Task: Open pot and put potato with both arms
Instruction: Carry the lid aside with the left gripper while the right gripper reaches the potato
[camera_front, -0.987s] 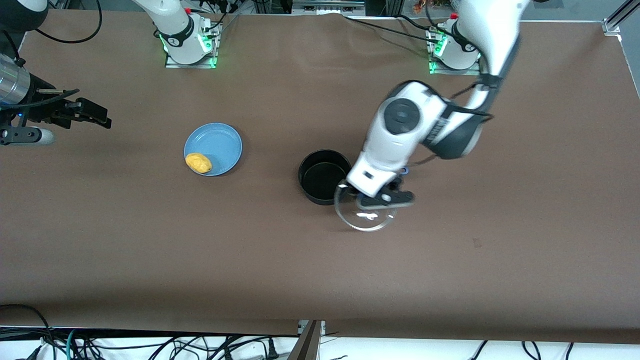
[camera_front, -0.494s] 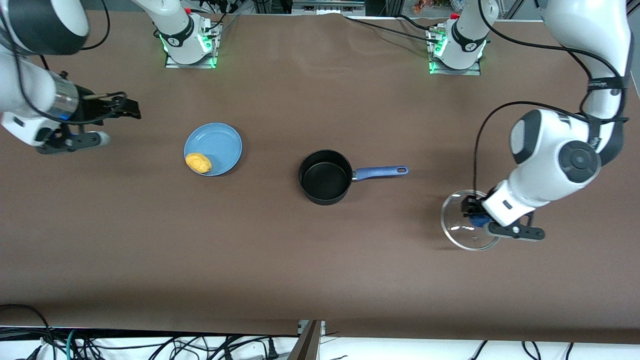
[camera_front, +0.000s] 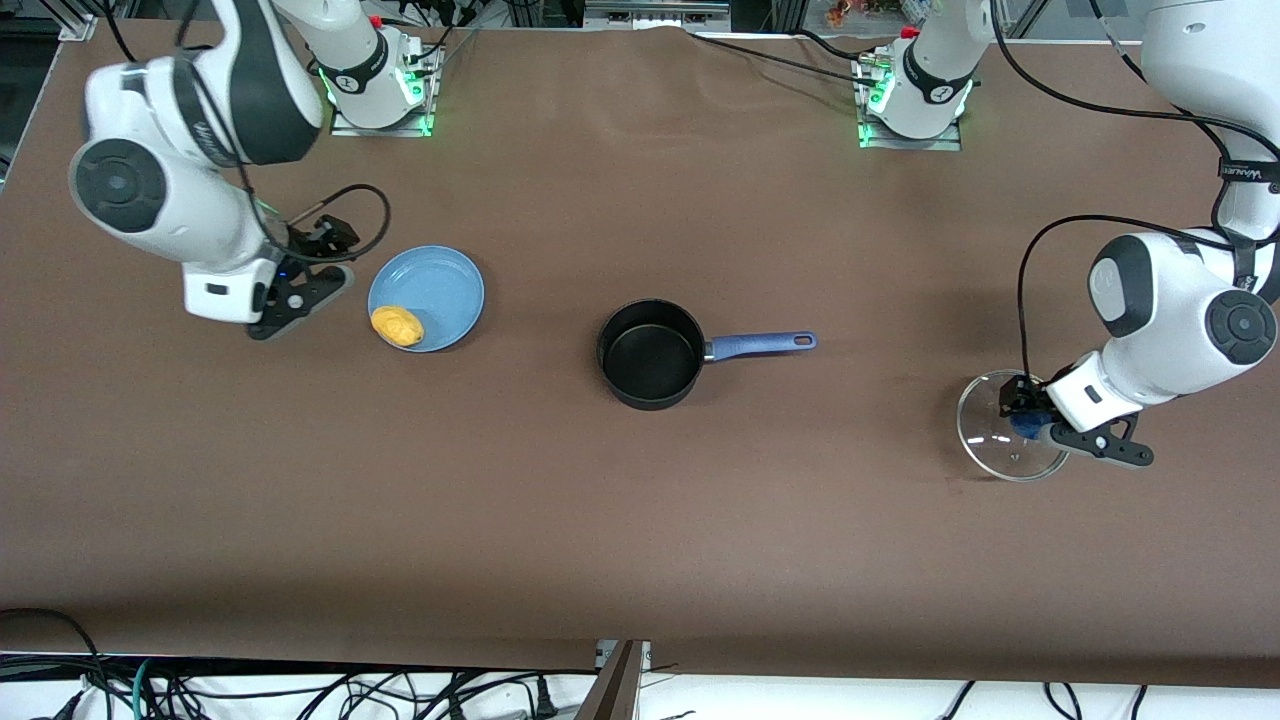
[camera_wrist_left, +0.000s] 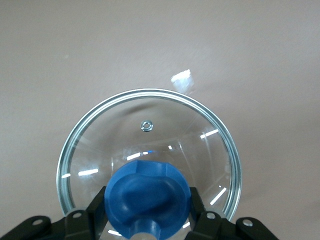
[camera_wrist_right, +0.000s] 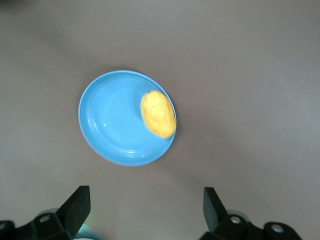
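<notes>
The black pot (camera_front: 648, 352) stands open in the middle of the table, its blue handle (camera_front: 760, 345) pointing toward the left arm's end. My left gripper (camera_front: 1022, 420) is shut on the blue knob (camera_wrist_left: 148, 197) of the glass lid (camera_front: 1000, 450), low over the table near the left arm's end; I cannot tell whether the lid (camera_wrist_left: 150, 107) touches the table. The yellow potato (camera_front: 397, 326) lies on the edge of the light-blue plate (camera_front: 435, 285). My right gripper (camera_front: 322, 240) is open and empty above the table beside the plate (camera_wrist_right: 117, 132), short of the potato (camera_wrist_right: 158, 114).
The brown table cover runs between the plate, the pot and the lid. The arm bases (camera_front: 378, 85) stand along the table edge farthest from the front camera. Cables hang below the table's near edge.
My left arm has carried the lid from beside the pot out toward the left arm's end and lowered it. My right arm has swung in from the table's end to beside the plate.
</notes>
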